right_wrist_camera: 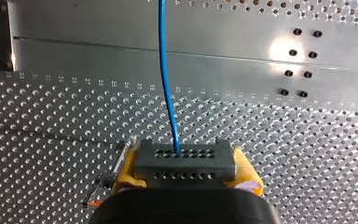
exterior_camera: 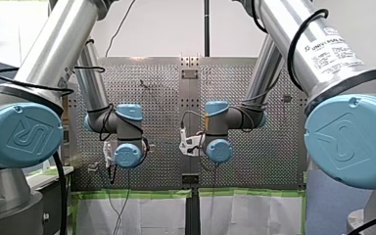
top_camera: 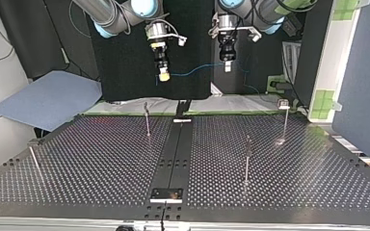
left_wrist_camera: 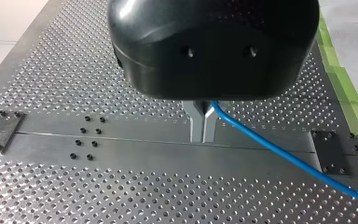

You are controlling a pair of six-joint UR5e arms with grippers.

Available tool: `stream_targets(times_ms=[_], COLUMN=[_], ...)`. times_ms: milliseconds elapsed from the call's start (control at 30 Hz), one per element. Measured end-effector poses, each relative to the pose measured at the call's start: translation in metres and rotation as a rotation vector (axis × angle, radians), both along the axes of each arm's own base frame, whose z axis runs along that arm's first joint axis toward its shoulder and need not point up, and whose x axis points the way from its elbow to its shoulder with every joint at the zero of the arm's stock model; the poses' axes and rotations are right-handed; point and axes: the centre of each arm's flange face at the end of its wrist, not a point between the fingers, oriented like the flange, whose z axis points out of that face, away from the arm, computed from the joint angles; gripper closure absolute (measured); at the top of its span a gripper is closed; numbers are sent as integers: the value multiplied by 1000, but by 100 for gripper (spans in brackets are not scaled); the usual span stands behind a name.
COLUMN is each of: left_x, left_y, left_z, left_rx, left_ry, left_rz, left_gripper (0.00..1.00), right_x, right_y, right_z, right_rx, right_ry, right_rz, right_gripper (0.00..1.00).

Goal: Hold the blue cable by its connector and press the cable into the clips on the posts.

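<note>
So, blue cable [right_wrist_camera: 167,84]: thin, glossy, hung in the air between both grippers, above the perforated table [left_wrist_camera: 121,196].
Connector [right_wrist_camera: 184,163]: grey holed block, pinched in my right gripper [right_wrist_camera: 186,171].
My left gripper [left_wrist_camera: 203,130]: clamped on the cable.

A robotics lab — perforated metal table [top_camera: 101,163], green tape [exterior_camera: 127,194] marking edges.
</note>
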Motion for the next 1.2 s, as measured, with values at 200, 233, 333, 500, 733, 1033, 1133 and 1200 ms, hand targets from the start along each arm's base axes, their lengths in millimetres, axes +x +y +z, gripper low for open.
stream_targets(times_ms=[200, 233, 333, 500, 733, 1033, 1133, 1200], left_x=[0, 0, 0, -1, -8, -10, -10, -10], left_y=[0, 0, 1, 9, 15, 16, 16, 16], left_z=[0, 0, -1, -14, -40, -46, -46, -46], left_rx=[0, 0, 3, 44, 91, 100, 100, 100], left_ry=[0, 0, 3, 54, 129, 145, 145, 145], left_rz=[0, 0, 2, 25, 29, 30, 30, 30], left_gripper=[100, 100, 100, 100, 100, 100, 100, 100], right_x=[0, 0, 0, -3, -12, -14, -14, -14], right_y=[0, 0, 0, -1, 4, 6, 6, 6], right_z=[0, 0, 0, -8, -38, -44, -44, -44], right_rx=[0, 0, 0, 16, 86, 105, 105, 105], right_ry=[0, 0, 0, 21, 97, 115, 116, 116], right_rz=[0, 0, 0, -8, -13, -13, -14, -13], right_gripper=[100, 100, 100, 100, 100, 100, 100, 100])
